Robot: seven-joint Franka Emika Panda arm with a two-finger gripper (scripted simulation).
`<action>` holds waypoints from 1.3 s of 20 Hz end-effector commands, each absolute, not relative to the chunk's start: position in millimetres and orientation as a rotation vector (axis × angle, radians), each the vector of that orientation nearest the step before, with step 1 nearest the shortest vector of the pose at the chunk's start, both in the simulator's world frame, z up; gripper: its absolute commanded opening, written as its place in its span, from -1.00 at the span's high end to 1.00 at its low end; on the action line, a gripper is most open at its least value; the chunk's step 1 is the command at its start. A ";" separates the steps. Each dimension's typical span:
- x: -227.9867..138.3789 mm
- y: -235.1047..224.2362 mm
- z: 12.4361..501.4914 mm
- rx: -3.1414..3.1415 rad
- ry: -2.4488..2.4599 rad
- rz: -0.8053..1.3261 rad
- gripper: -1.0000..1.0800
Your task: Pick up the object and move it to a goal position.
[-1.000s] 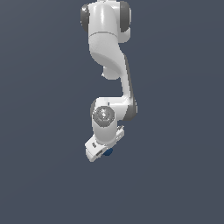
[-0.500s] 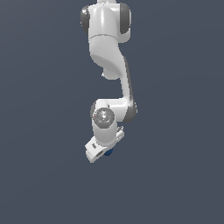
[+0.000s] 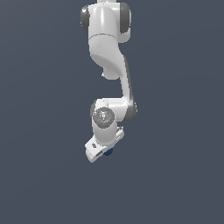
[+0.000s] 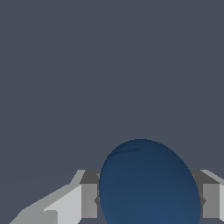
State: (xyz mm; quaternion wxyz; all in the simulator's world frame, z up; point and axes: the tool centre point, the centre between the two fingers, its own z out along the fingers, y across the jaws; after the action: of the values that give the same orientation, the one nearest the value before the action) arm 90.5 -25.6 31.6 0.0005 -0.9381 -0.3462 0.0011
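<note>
Wrist view, nearest first: the ball (image 4: 148, 183) fills the low centre of the frame, dark blue, smooth, unmarked apart from one faint dark arc near its upper edge. It sits between the two fingers (image 4: 89, 200) of the hand (image 4: 148, 201); a grey pad shows on each side of it, each pad meeting the ball's outline with no visible gap. The hand is closed on the ball. The ball's lower part is cut off by the frame edge. Behind ball and fingers there is only flat grey-blue background; no surface detail can be made out.

Exterior view: the hand (image 3: 101, 153) hangs at the bottom of the arm (image 3: 109, 57), tilted, its white body slanting down toward the exterior view's left. A small patch of dark blue, the ball (image 3: 108, 152), shows at the hand's underside on the exterior view's right; most of it is hidden by the white housing. Just above the hand is the round wrist joint with a grey speckled cap. The arm rises from there through a dark-sided elbow to a thick white upper link, which runs out of the top of the frame. The backdrop is uniform grey-blue; whether a tabletop lies under the hand cannot be told.
</note>
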 end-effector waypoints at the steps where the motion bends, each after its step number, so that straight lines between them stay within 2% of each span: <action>1: 89.6 -27.0 36.0 -2.947 -1.087 0.001 1.00; 12: 69.1 -45.7 87.8 -2.948 -1.088 0.002 1.00; 26: 16.1 -95.2 227.9 -2.947 -1.088 0.001 1.00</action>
State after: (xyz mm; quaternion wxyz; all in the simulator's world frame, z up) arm 22.6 -89.6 210.6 0.0000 -0.9382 -0.3462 0.0008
